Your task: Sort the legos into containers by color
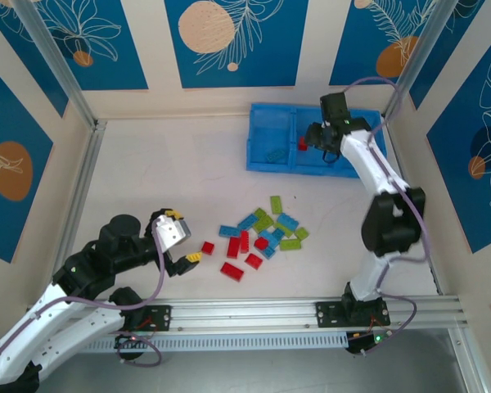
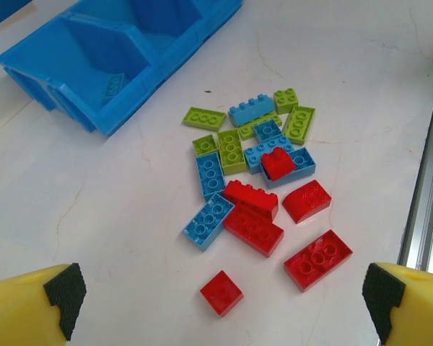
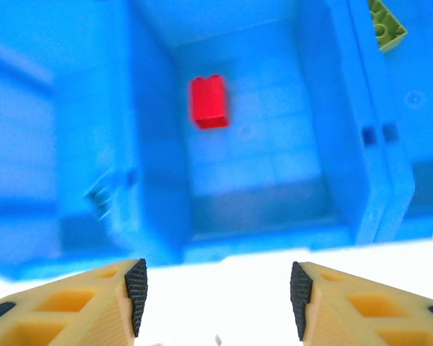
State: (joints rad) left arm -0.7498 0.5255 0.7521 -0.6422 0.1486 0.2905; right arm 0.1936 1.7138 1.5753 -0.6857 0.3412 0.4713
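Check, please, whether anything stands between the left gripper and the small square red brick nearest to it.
Nothing visible does. The left gripper is open, and the small red brick lies alone on bare table just ahead of its fingers; the other legos sit beyond it.

wide bare surface [image 1: 164, 172] lies left of the legos [image 1: 262, 233] and between them and the tray [image 1: 266, 123]. the pile is packed, bricks touching; one red brick [image 2: 221, 293] sits apart with room all round. the right arm [image 1: 368, 168] leans over the tray's right end
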